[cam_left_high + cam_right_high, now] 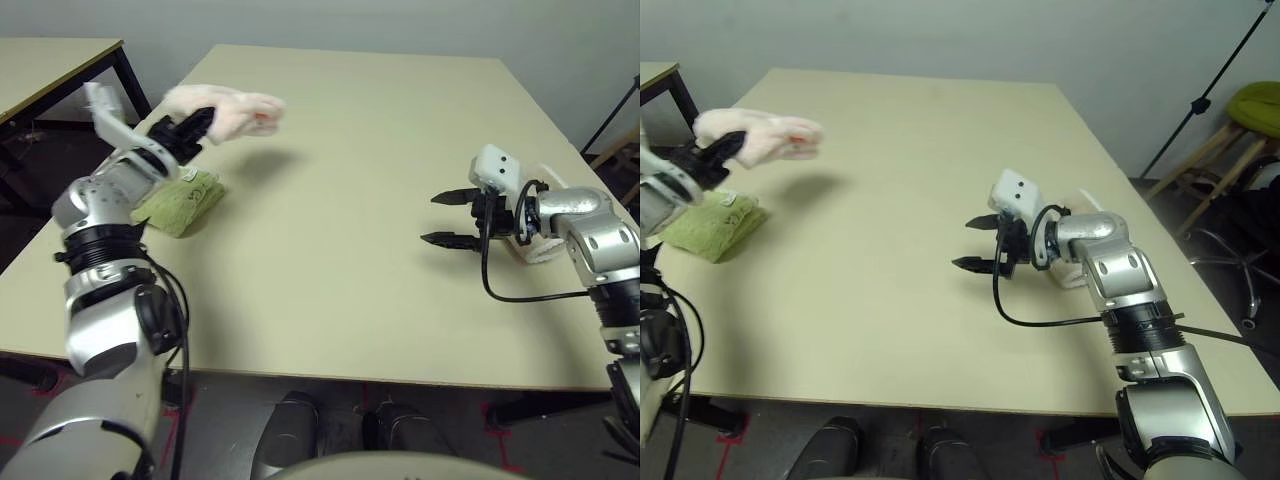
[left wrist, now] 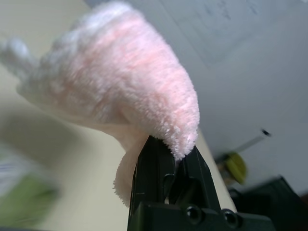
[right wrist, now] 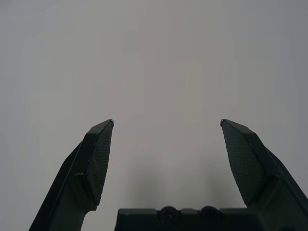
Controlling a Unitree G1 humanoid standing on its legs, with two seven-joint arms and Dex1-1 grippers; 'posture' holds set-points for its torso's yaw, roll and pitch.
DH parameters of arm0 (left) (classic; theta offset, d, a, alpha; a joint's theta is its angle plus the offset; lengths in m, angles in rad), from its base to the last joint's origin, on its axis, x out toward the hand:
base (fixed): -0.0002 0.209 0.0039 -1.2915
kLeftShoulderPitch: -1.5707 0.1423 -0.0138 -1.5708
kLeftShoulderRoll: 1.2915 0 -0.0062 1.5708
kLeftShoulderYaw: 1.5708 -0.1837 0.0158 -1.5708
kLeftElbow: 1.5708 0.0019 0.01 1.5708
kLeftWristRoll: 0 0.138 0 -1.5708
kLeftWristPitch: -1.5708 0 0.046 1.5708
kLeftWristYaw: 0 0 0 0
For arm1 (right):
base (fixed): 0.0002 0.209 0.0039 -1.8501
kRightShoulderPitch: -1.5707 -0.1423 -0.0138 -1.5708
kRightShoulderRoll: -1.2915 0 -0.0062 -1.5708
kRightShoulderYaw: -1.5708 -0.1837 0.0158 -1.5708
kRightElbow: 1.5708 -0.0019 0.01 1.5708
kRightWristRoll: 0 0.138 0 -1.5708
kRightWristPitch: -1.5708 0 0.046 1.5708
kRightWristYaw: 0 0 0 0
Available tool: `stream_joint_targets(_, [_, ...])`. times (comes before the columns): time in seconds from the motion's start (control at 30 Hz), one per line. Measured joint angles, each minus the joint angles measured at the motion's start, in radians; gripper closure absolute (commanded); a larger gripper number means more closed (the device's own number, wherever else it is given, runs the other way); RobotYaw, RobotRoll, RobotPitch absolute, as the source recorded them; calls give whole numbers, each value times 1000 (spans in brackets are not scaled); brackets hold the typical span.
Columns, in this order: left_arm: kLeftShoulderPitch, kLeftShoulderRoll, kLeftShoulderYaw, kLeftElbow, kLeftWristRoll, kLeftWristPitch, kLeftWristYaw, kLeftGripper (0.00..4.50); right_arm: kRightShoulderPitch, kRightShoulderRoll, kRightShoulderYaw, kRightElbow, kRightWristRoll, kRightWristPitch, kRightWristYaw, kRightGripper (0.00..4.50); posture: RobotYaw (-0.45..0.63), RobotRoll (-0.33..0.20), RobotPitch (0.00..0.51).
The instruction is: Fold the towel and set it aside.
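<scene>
Left eye view: towel (image 1: 232, 112) above table's (image 1: 350, 200) far-left edge.

From my station the towel (image 2: 130, 86) reads as soft, fluffy pink terry cloth with a deep, fuzzy nap, paler at its edge. The left gripper (image 2: 168, 166) pinching it is smooth black plastic with a slight sheen; the right gripper (image 3: 166, 144) has matt black fingers (image 3: 98, 163) whose inner pads look finely textured. I see the table (image 1: 340, 250) as a smooth, matt beige laminate. The folded green towel (image 1: 182, 200) is rough, looped cloth. Both forearms look like brushed silver metal.
</scene>
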Motion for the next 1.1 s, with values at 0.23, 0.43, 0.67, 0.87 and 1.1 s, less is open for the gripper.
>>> stream_joint_targets(0.23, [120, 8, 18, 34, 0, -55, 9, 4480, -18, 18, 0, -1, 9, 0, 0, 0, 120, 0, 63])
stream_joint_targets(0.43, [180, 10, 42, 81, -4, -95, 29, 4480, -19, 18, -1, -1, 10, 0, 0, 0, 118, 0, 65])
stream_joint_targets(0.67, [248, 10, 54, 84, -3, -104, 31, 3872, -19, 17, -1, -2, 10, 3, 0, 0, 118, 0, 67])
stream_joint_targets(0.87, [326, 64, 70, 1, -7, -62, 58, 1958, -21, 13, -1, -4, 11, 3, 0, 0, 113, 0, 65])
stream_joint_targets(1.1, [635, 162, 55, -421, -41, 209, 35, 22, -25, -5, -8, 0, 12, 4, -1, 0, 142, 0, 66])
